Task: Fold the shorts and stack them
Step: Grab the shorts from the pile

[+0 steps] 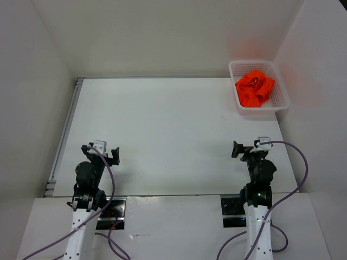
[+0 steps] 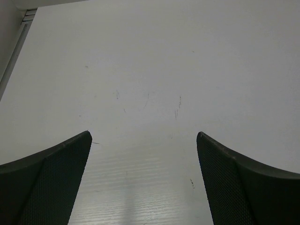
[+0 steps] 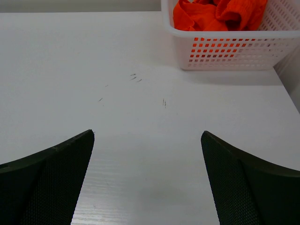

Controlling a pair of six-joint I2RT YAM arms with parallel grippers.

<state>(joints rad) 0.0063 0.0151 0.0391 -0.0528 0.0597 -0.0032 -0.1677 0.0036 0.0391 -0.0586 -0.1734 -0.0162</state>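
Note:
The orange shorts (image 1: 255, 89) lie crumpled inside the white mesh basket (image 1: 237, 98) at the table's far right corner. They also show at the top of the right wrist view (image 3: 218, 14), inside the basket (image 3: 229, 51). My left gripper (image 1: 101, 153) is open and empty over the near left of the table; its view shows only bare table between its fingers (image 2: 47, 183). My right gripper (image 1: 246, 149) is open and empty at the near right, well short of the basket, with nothing between its fingers (image 3: 51, 180).
White walls close in the table on the left, back and right. A metal rail (image 1: 65, 130) runs along the table's left edge. The white tabletop (image 1: 162, 130) lies between the arms and the basket.

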